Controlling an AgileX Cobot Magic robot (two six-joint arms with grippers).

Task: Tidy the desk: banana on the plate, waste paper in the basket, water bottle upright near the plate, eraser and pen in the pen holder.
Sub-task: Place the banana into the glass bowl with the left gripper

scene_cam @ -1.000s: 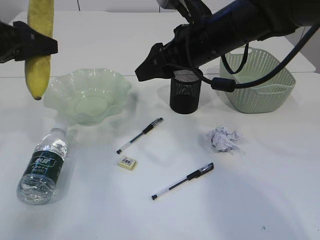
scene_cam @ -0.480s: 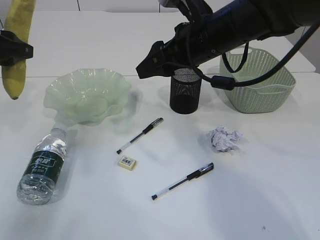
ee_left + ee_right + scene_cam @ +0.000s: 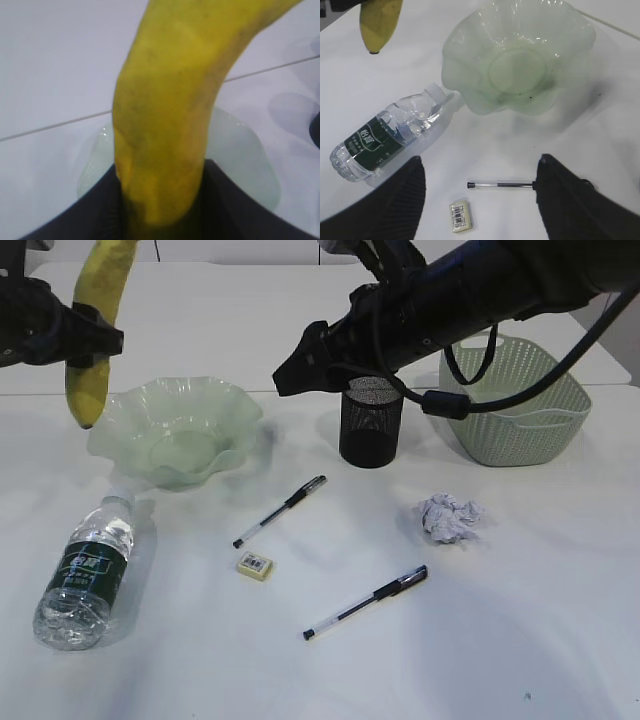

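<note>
The left gripper (image 3: 85, 335) grips the banana (image 3: 97, 315), which hangs upright in the air over the left rim of the green plate (image 3: 175, 430), towards the table's back left corner. The right gripper (image 3: 480, 200) hovers empty, jaws wide apart, above the pen holder (image 3: 371, 423).

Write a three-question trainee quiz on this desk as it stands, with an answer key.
1. True or false: the banana already lies on the plate.
2. How many pens lie loose on the table?
3. Which thing lies nearest the eraser? A. the water bottle B. the upper pen C. the waste paper

Key
1. False: the left gripper holds it in the air at the plate's left edge.
2. Two: the upper pen and the lower pen; the pen holder shows none sticking out.
3. B.
</note>
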